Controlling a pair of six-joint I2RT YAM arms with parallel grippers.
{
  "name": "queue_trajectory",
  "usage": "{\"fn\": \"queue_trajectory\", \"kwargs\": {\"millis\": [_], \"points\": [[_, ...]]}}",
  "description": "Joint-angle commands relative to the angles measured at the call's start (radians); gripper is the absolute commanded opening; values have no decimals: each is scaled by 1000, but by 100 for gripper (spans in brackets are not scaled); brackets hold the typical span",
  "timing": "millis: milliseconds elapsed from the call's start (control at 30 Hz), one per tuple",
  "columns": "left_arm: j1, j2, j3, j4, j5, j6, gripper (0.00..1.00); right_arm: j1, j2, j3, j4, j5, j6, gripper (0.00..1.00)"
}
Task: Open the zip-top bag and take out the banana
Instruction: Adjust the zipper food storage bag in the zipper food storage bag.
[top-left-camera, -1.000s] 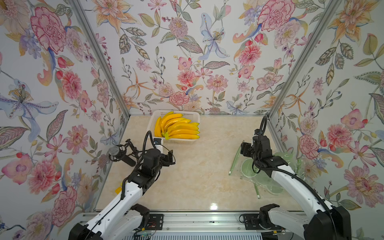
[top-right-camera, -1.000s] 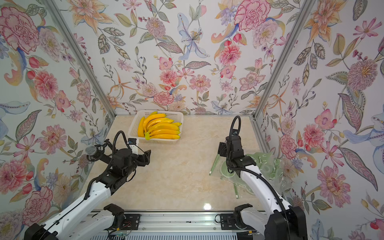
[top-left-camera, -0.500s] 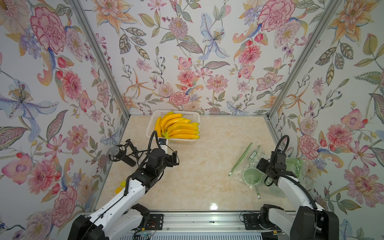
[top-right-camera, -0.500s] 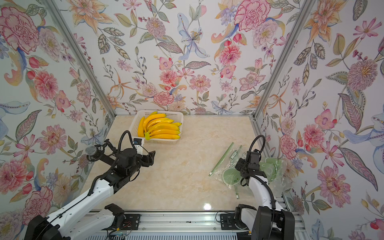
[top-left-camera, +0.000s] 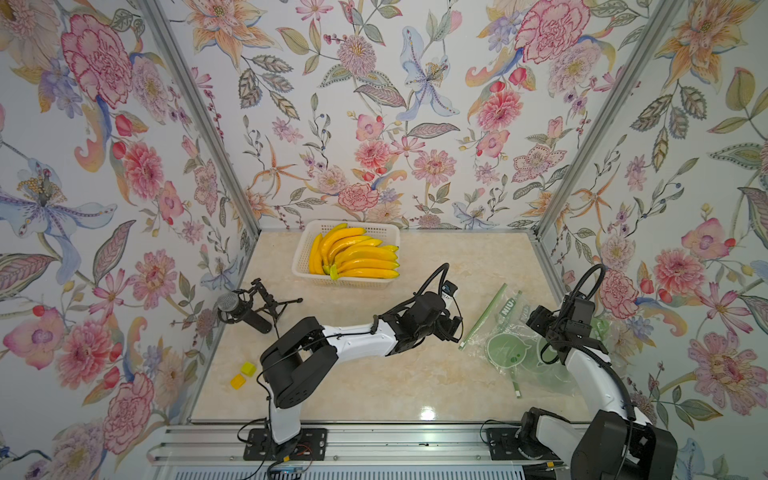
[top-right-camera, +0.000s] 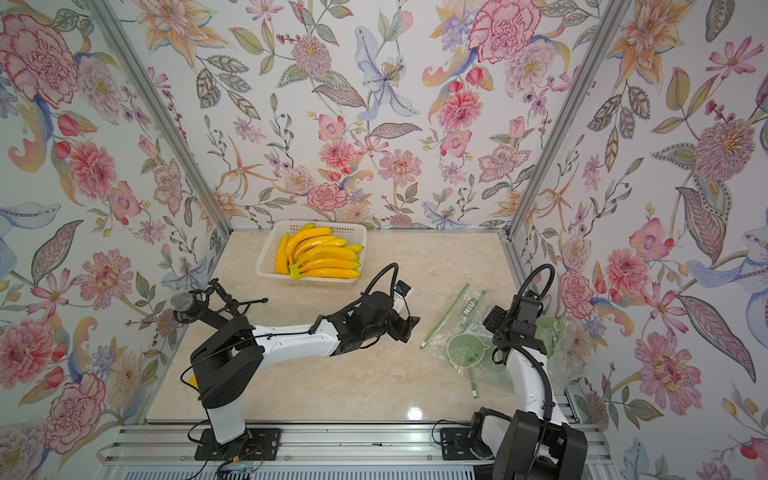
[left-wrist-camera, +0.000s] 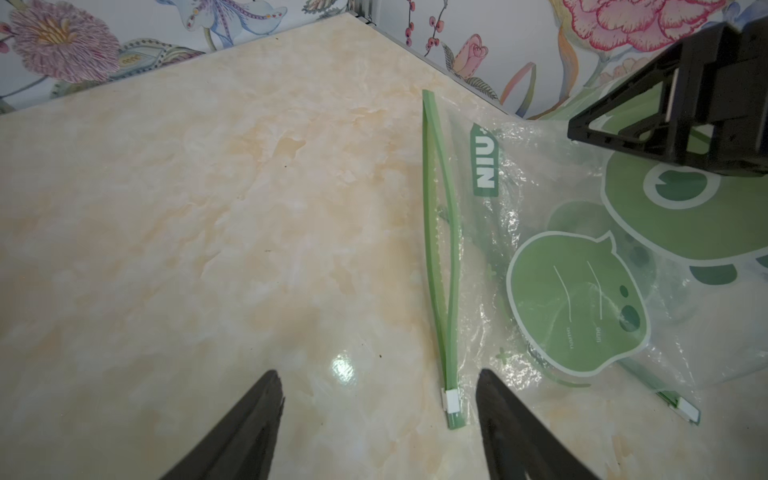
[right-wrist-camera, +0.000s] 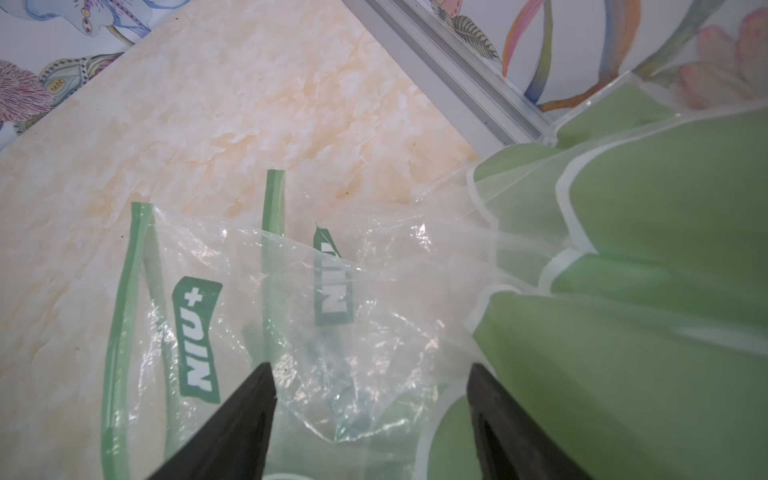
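A white plastic mesh basket (top-left-camera: 353, 282) sits at the back of the beige marble tabletop (top-left-camera: 374, 386), with yellow bananas (top-left-camera: 361, 259) in it. A black microphone on a tripod (top-left-camera: 230, 305) stands at the left, and two small yellow blocks (top-left-camera: 248, 368) lie before it. At the right lie clear green-printed zip-top bags (top-left-camera: 505, 347).

The desk (top-left-camera: 374, 374) looks like polished cream marble, glossy enough to carry a bright glare spot. The zip-top bag (left-wrist-camera: 573, 299) is thin clear plastic film, crinkled and shiny, printed with flat green patches. Its zip strip (left-wrist-camera: 442, 249) is thicker green plastic with a duller finish. The basket (top-left-camera: 345, 281) is white perforated plastic, and the bananas (top-left-camera: 357, 257) are smooth with a soft waxy sheen. The left tool (left-wrist-camera: 376, 374) has matt black fingers (left-wrist-camera: 249, 432). The corner posts (top-left-camera: 200, 116) are bare brushed metal — the walls (top-left-camera: 374, 104) matt printed paper.
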Motion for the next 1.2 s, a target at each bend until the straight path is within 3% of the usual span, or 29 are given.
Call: {"fn": "queue_trajectory", "kwargs": {"millis": [0,133,333,567,867,1167], "points": [[-23,136,138,-6,72,33,72,13,-111,-15,-54,-48,22,67],[-37,275,272,-50,86,24,66,38,-175,-45,-111,-72,58,69],[-64,344,325,-70,89,18,62,25,-143,-117,-110,-32,118,71],[-115,354,279,-42,83,-22,59,-71,-23,-104,-26,25,126,71],[-190,398,323,12,77,-88,59,-148,253,15,141,76,137,72],[-211,508,464,-17,100,-116,60,-156,405,78,290,-2,145,73]]}}
